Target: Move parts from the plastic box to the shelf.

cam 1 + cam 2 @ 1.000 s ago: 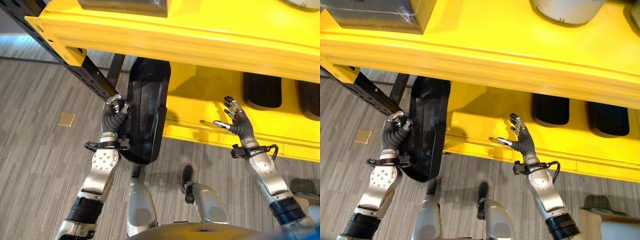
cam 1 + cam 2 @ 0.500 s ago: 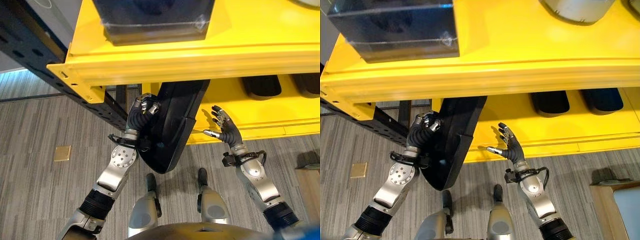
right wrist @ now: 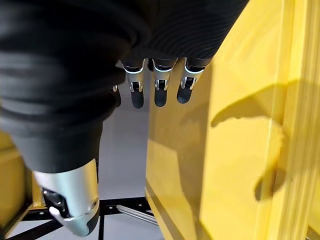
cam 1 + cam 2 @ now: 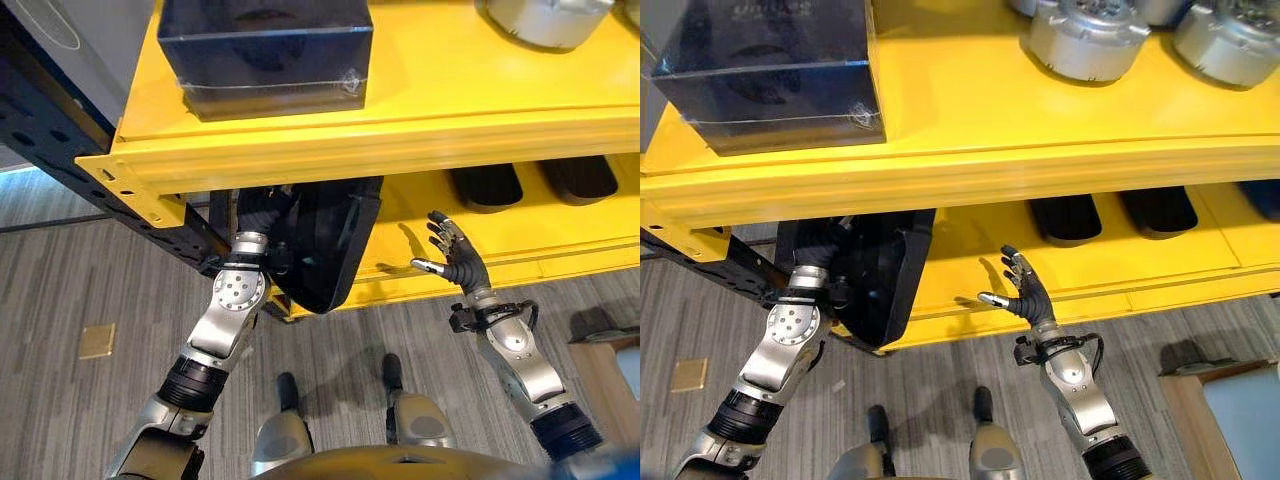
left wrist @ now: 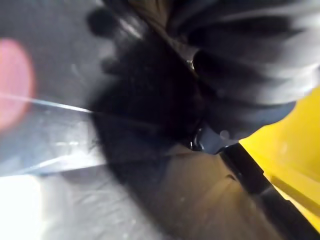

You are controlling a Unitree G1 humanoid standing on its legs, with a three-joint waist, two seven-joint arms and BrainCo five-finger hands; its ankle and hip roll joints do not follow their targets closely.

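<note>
A long black plastic part [image 4: 325,245] stands nearly upright at the left end of the yellow lower shelf [image 4: 520,235], its top tucked under the yellow upper beam [image 4: 400,140]. My left hand [image 4: 255,225] is against the part's left edge, in the shadow under the beam; the part [image 5: 100,150] lies blurred and dark past it in the left wrist view. Open and empty, my right hand [image 4: 455,262] hovers in front of the lower shelf with straight fingers [image 3: 157,92], apart from the part.
Two black parts [image 4: 1065,218] [image 4: 1157,210] lie on the lower shelf to the right. On the upper shelf sit a dark box [image 4: 265,50] and silver round parts [image 4: 1085,40]. A black perforated post [image 4: 50,130] stands left. A box [image 4: 1230,410] sits on the floor, lower right.
The camera has tilted upward. My left arm has lifted the black part higher, so its top now sits under the upper beam. The right hand has barely moved.
</note>
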